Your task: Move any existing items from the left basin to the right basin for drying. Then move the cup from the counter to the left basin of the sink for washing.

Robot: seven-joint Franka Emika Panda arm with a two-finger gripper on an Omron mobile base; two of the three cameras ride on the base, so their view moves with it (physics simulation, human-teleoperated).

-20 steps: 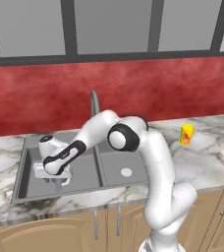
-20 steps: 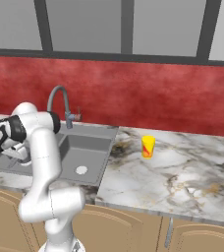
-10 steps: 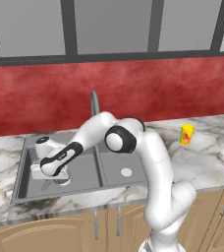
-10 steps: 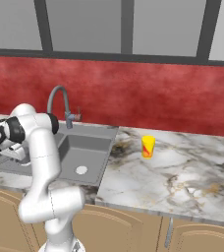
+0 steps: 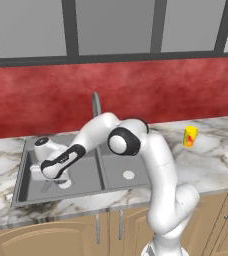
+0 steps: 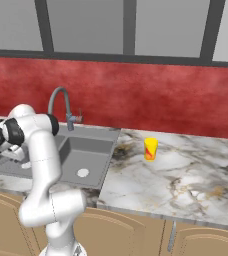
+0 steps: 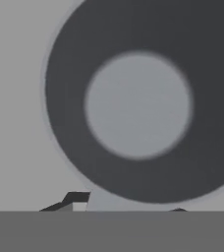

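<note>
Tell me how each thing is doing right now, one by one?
left basin: holds nothing but its drain, seen from straight above, right under the tool.
tool: down in the left basin; I can't tell if it is open or closed.
cup: upright on the counter.
right basin: holds nothing but its drain.
faucet: no water running.

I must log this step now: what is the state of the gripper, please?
Gripper: down in the left basin, right over the drain; whether it is open or closed cannot be told.
</note>
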